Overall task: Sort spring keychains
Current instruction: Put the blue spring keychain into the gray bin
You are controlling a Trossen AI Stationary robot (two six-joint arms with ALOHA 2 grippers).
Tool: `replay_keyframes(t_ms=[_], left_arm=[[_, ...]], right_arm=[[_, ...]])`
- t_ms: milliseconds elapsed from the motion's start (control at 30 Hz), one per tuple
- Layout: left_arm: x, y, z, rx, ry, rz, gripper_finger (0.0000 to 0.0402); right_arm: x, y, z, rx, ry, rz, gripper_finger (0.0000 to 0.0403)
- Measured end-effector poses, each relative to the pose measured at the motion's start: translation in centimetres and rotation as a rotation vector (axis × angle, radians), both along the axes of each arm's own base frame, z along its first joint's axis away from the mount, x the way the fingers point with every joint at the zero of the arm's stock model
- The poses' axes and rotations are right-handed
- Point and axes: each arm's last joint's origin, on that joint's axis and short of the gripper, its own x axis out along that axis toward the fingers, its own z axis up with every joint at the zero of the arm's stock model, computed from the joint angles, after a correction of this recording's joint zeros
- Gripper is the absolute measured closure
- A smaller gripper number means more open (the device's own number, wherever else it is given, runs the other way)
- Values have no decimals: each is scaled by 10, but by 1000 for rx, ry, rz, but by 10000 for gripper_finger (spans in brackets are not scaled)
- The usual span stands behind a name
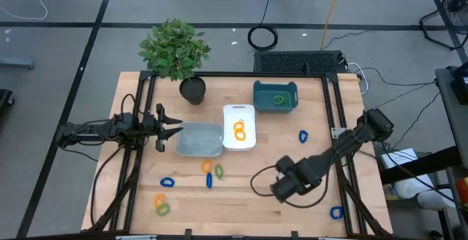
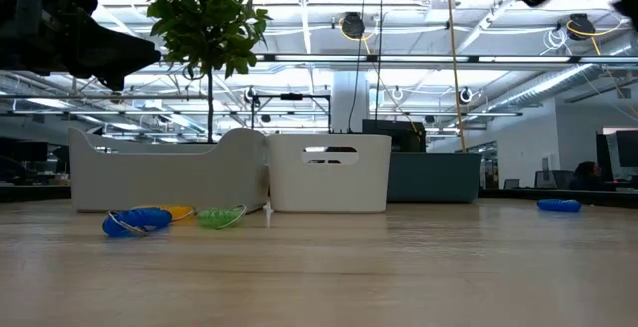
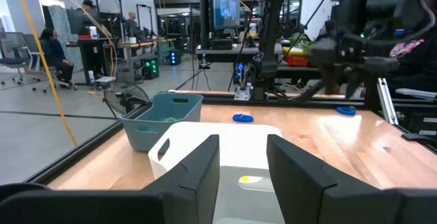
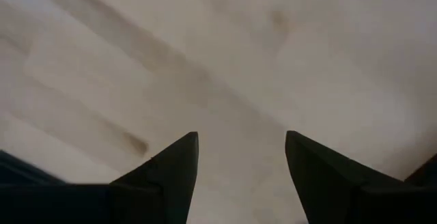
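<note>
On the wooden table [image 1: 322, 134], three trays sit mid-sort with spring keychains scattered around them and both arms empty-handed.

The left gripper [image 1: 172, 128] hangs at the grey tray's [image 1: 199, 140] left edge, its fingers [image 3: 194, 176] parted with nothing between them. The right gripper [image 1: 276, 191] points down at bare wood near the front, fingers [image 4: 171, 166] spread and empty. The white tray [image 1: 239, 126] holds two orange keychains [image 1: 239, 130]; the teal tray [image 1: 276, 96] holds a green one [image 1: 278, 99]. Loose on the table: an orange and a green coil [image 1: 213, 169] with a blue one [image 1: 209, 180] in front of the grey tray, another blue [image 1: 167, 182] to their left, an orange-green pair [image 1: 161, 205] near the front left, one blue [image 1: 303, 135] right of the white tray, and one blue [image 1: 336, 213] at the front right. A potted plant [image 1: 175, 50] stands at the back.
</note>
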Motion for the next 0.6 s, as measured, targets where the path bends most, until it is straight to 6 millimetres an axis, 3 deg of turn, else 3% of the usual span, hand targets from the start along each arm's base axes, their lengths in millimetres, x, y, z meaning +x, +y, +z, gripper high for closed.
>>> replay_keyframes(t_ms=[233,600], left_arm=[[0,0,0,0,0,0,270],[0,0,0,0,-1,0,270]], right_arm=[[-11,14,-33,169,80,-137,195],[-25,33,-66,198,161,-292,204]])
